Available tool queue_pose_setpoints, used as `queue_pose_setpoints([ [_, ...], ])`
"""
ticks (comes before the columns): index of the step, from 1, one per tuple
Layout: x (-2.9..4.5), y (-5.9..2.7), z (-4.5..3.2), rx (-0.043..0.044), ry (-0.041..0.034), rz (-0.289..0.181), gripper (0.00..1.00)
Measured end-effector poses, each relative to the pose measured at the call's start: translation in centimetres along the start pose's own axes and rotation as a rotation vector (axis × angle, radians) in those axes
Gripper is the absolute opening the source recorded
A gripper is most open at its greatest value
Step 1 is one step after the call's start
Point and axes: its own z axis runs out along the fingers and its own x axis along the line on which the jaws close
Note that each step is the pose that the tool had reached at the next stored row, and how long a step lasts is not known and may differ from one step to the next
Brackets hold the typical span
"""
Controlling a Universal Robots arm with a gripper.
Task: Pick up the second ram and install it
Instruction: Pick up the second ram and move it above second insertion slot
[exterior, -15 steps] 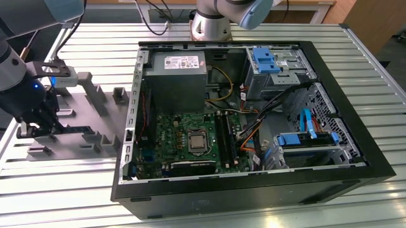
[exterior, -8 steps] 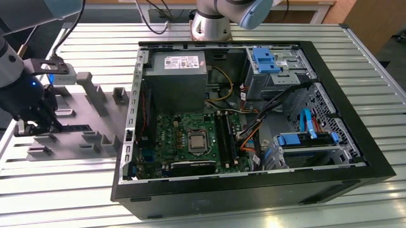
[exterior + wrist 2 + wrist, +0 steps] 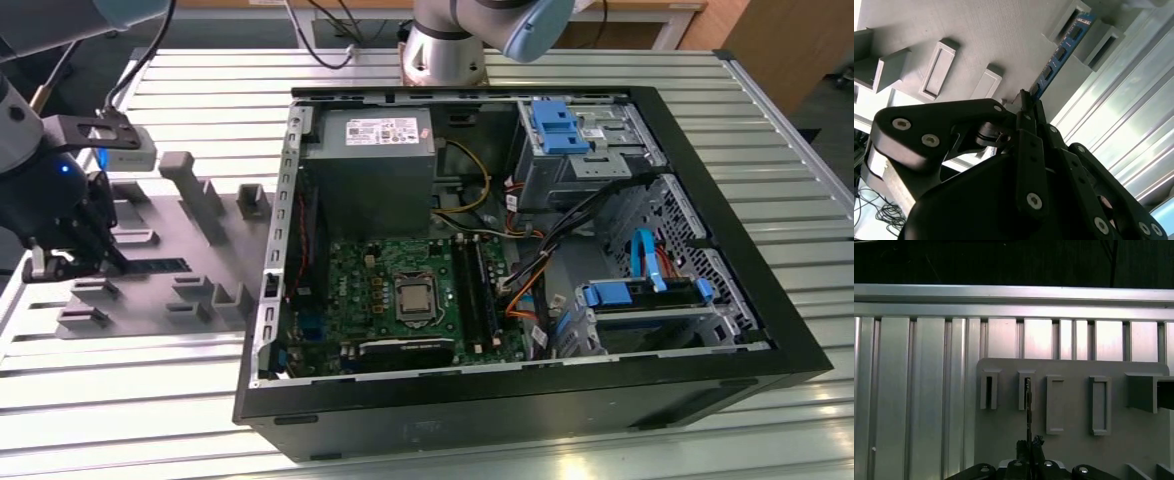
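Observation:
The second ram (image 3: 1061,52) is a thin blue-green stick with dark chips. It is held on edge in my gripper, above the grey fixture plate (image 3: 979,35). In the first wrist view the second ram (image 3: 1028,407) shows edge-on, reaching up to a slot block. My gripper (image 3: 1025,102) has its black fingers drawn together on the near end of the stick. In the exterior view my gripper (image 3: 91,260) hangs low over the fixture plate (image 3: 200,250) at the exterior view's left, with the second ram (image 3: 158,265) in its fingers.
An open computer case (image 3: 534,400) lies in the middle of the slatted metal table (image 3: 134,390). Inside it are the green motherboard (image 3: 367,265) with long black slots (image 3: 477,290), a grey power supply (image 3: 367,160), cables and blue drive bays (image 3: 641,295). Grey blocks (image 3: 187,185) stand on the fixture plate.

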Motion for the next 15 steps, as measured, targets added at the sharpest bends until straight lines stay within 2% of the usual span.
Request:
queue_pose_setpoints([
  [6, -0.01, 0.01, -0.51, 0.0001, 0.0000, 0.000, 0.14],
  [15, -0.02, 0.01, -0.59, 0.0001, 0.0000, 0.000, 0.14],
])
